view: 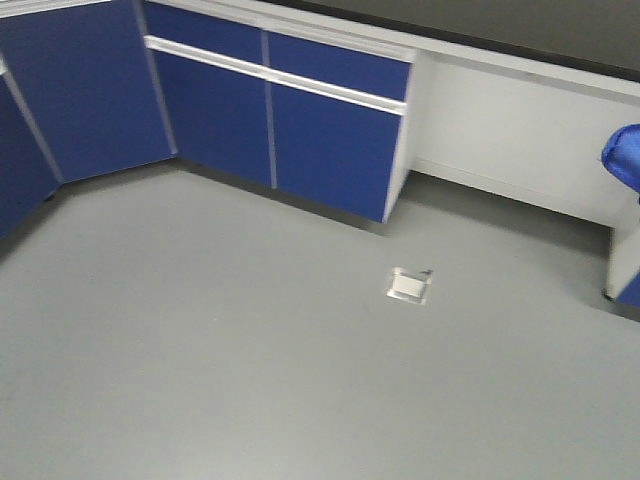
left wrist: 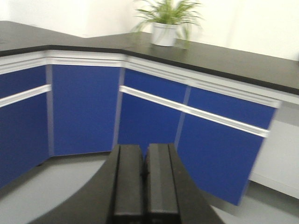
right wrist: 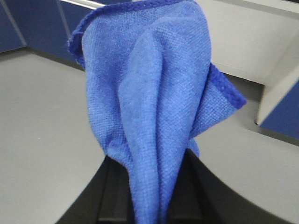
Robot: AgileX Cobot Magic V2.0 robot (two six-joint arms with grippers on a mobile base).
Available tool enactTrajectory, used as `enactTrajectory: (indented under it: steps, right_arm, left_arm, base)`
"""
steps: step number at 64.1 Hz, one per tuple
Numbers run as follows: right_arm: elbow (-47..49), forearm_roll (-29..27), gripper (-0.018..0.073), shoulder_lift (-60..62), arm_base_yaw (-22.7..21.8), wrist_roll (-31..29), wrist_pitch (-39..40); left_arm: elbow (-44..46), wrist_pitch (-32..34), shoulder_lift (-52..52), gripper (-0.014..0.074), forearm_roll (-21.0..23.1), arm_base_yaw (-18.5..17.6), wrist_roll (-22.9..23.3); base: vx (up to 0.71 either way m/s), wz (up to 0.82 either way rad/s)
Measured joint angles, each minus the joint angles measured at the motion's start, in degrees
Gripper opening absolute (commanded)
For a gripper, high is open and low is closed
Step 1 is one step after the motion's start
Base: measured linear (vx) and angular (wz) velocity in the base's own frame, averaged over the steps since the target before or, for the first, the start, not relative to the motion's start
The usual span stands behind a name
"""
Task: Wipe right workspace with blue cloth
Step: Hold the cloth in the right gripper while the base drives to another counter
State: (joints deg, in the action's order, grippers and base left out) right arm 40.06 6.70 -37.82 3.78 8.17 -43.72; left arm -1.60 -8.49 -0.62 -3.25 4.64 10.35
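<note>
Slippage is your main worry: the right tool [right wrist: 148, 207] pinches the blue cloth [right wrist: 149, 93] by one bunched fold, with the rest loose in the air above the floor [view: 250, 380]. A quick swing toward the black surface [view: 520, 25] could shake it free or leave you wiping with a wad. The left tool [left wrist: 145, 186] is closed on nothing.

Matte black left gripper [left wrist: 145, 184], flat grooved fingers [left wrist: 128, 184]
</note>
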Motion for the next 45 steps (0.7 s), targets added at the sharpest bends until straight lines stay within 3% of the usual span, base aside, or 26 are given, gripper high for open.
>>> enactTrajectory:
  steps: [45]
  right_arm:
    - [0.0,0.0,-0.0008,0.0,0.0,0.0,0.0]
  left_arm:
    - [0.0,0.0,0.0,-0.0006,0.0,0.0,0.0]
  base:
    - [0.17,-0.64]
